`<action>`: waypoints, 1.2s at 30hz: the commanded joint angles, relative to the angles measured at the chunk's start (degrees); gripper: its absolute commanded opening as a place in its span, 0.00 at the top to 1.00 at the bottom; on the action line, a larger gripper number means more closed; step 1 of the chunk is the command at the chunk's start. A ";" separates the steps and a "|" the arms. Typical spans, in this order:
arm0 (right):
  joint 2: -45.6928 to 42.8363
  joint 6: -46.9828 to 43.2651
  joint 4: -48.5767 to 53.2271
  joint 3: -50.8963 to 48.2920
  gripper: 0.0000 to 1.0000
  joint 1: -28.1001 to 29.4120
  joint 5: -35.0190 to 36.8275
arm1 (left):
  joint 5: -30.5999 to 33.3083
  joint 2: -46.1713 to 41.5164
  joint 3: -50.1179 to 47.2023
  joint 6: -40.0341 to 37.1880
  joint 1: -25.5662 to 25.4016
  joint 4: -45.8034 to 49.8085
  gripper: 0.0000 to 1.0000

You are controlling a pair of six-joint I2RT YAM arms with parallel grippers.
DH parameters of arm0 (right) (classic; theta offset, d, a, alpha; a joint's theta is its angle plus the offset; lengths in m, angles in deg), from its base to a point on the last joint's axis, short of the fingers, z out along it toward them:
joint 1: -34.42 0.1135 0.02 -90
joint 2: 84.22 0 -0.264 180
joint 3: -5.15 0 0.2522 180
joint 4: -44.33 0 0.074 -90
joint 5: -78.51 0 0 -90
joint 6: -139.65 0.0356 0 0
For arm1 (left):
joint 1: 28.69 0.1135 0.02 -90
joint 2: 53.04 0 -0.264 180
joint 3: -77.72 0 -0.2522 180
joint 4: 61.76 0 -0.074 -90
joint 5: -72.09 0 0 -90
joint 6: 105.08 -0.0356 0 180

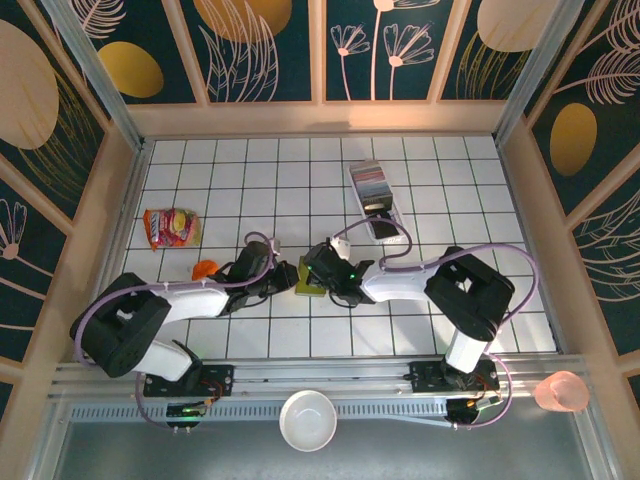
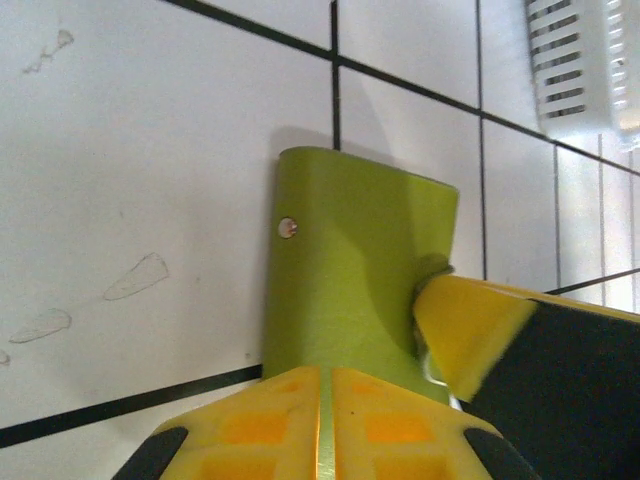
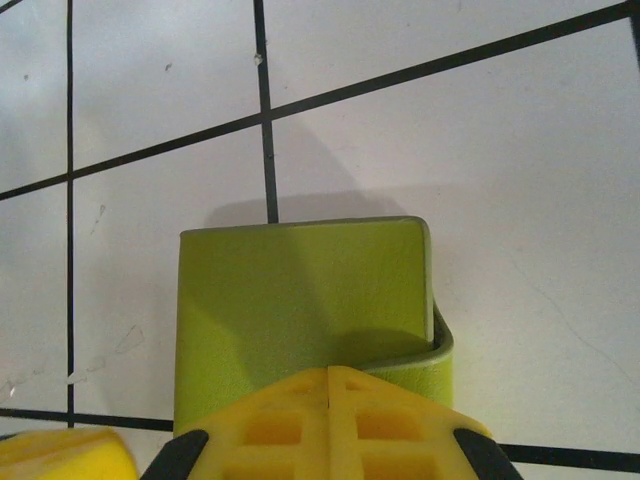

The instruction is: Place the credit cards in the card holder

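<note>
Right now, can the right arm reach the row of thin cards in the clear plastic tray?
Probably not yet: the right tool is shut on the olive-green card holder. Once it lets go, the way to the row of thin cards looks free.

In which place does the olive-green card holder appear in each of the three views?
Top external: the card holder, just below the middle.
Left wrist: the card holder, centre.
Right wrist: the card holder, lower centre.
Shared landmark: the black grid lines of the white tiled table.
</note>
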 commanded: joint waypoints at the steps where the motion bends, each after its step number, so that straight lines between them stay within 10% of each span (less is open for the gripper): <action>1: 8.03 1.95 19.04 -4.88 1.00 -0.71 6.80 | -1.36 -1.37 1.61 0.94 0.06 0.87 0.88; 14: -6.10 -2.45 -2.06 -6.18 1.00 -1.72 -4.91 | -7.52 3.62 0.23 3.32 0.07 -7.00 0.89; 36: -6.29 -4.17 -5.29 -4.68 1.00 -6.30 -15.20 | -5.13 10.38 0.27 1.29 0.12 -6.66 0.92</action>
